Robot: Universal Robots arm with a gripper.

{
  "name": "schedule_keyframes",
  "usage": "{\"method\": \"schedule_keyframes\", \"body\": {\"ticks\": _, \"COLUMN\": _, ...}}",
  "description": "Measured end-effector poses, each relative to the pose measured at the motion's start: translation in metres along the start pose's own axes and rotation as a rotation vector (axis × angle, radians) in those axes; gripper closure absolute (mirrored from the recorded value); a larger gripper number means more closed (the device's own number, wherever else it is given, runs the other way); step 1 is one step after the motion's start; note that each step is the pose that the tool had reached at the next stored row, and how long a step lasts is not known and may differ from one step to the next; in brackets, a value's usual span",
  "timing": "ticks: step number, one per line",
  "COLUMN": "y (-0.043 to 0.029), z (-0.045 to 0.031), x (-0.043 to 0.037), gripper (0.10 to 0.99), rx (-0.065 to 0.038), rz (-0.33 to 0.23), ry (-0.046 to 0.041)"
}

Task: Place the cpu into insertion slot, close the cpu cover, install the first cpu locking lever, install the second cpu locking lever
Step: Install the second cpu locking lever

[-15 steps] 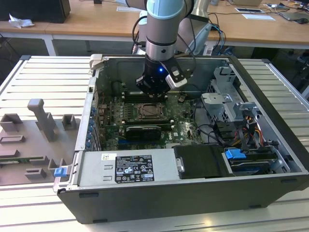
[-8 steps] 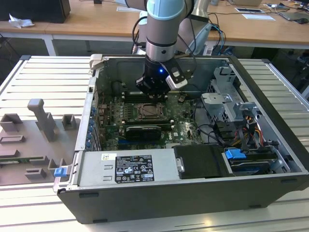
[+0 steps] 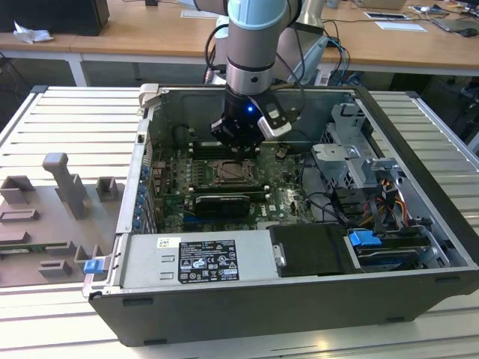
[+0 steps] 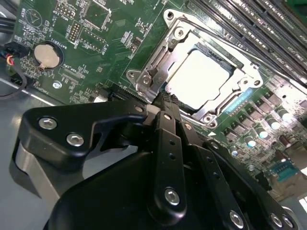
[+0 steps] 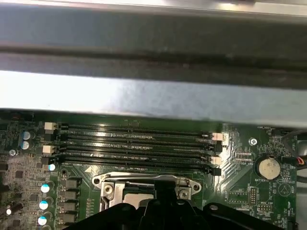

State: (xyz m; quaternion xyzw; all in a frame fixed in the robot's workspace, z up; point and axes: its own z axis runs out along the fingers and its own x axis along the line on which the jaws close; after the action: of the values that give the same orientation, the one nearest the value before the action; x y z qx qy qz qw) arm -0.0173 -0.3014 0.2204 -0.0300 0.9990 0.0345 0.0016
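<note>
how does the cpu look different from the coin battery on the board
The cpu is square with a pale, bright top; the coin battery is round with a duller silvery face. The cpu is clearly the larger of the two. The cpu sits inside the cpu cover, a metal frame; the coin battery sits in a small round holder on bare green board. Both lie flat on the motherboard and have metallic tops.
</note>
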Motion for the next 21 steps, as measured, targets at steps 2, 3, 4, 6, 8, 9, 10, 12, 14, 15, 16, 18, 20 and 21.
{"method": "schedule_keyframes", "body": {"ticks": 2, "y": 0.0007, "z": -0.0098, "x": -0.0001, "gripper": 0.980, "rx": 0.000, "rz": 0.000, "ry": 0.0000}}
{"method": "schedule_keyframes", "body": {"ticks": 3, "y": 0.0008, "z": -0.0109, "x": -0.0001, "gripper": 0.980, "rx": 0.000, "rz": 0.000, "ry": -0.0001}}
{"method": "schedule_keyframes", "body": {"ticks": 4, "y": 0.0006, "z": -0.0110, "x": -0.0001, "gripper": 0.980, "rx": 0.000, "rz": 0.000, "ry": -0.0001}}
{"method": "schedule_keyframes", "body": {"ticks": 6, "y": -0.0004, "z": -0.0111, "x": -0.0001, "gripper": 0.980, "rx": 0.000, "rz": 0.000, "ry": 0.0001}}
{"method": "schedule_keyframes", "body": {"ticks": 8, "y": -0.0028, "z": -0.0113, "x": 0.0001, "gripper": 0.980, "rx": 0.000, "rz": 0.000, "ry": 0.0001}}
{"method": "schedule_keyframes", "body": {"ticks": 9, "y": -0.0044, "z": -0.0114, "x": 0.0002, "gripper": 0.980, "rx": 0.000, "rz": 0.000, "ry": 0.0000}}
{"method": "schedule_keyframes", "body": {"ticks": 10, "y": -0.0064, "z": -0.0115, "x": 0.0004, "gripper": 0.980, "rx": 0.000, "rz": 0.000, "ry": 0.0000}}
{"method": "schedule_keyframes", "body": {"ticks": 12, "y": -0.0094, "z": -0.0117, "x": 0.0005, "gripper": 0.980, "rx": 0.000, "rz": 0.000, "ry": 0.0000}}
{"method": "schedule_keyframes", "body": {"ticks": 14, "y": -0.0125, "z": -0.0119, "x": 0.0007, "gripper": 0.980, "rx": 0.000, "rz": 0.000, "ry": 0.0000}}
{"method": "schedule_keyframes", "body": {"ticks": 15, "y": -0.0140, "z": -0.0120, "x": 0.0008, "gripper": 0.980, "rx": 0.000, "rz": 0.000, "ry": 0.0000}}
{"method": "schedule_keyframes", "body": {"ticks": 16, "y": -0.0150, "z": -0.0121, "x": 0.0009, "gripper": 0.980, "rx": 0.000, "rz": 0.000, "ry": 0.0000}}
{"method": "schedule_keyframes", "body": {"ticks": 18, "y": -0.0155, "z": -0.0144, "x": 0.0010, "gripper": 0.980, "rx": 0.000, "rz": 0.000, "ry": 0.0001}}
{"method": "schedule_keyframes", "body": {"ticks": 20, "y": -0.0152, "z": -0.0197, "x": 0.0009, "gripper": 0.980, "rx": 0.000, "rz": 0.000, "ry": 0.0001}}
{"method": "schedule_keyframes", "body": {"ticks": 21, "y": -0.0149, "z": -0.0233, "x": 0.0009, "gripper": 0.980, "rx": 0.000, "rz": 0.000, "ry": 0.0000}}
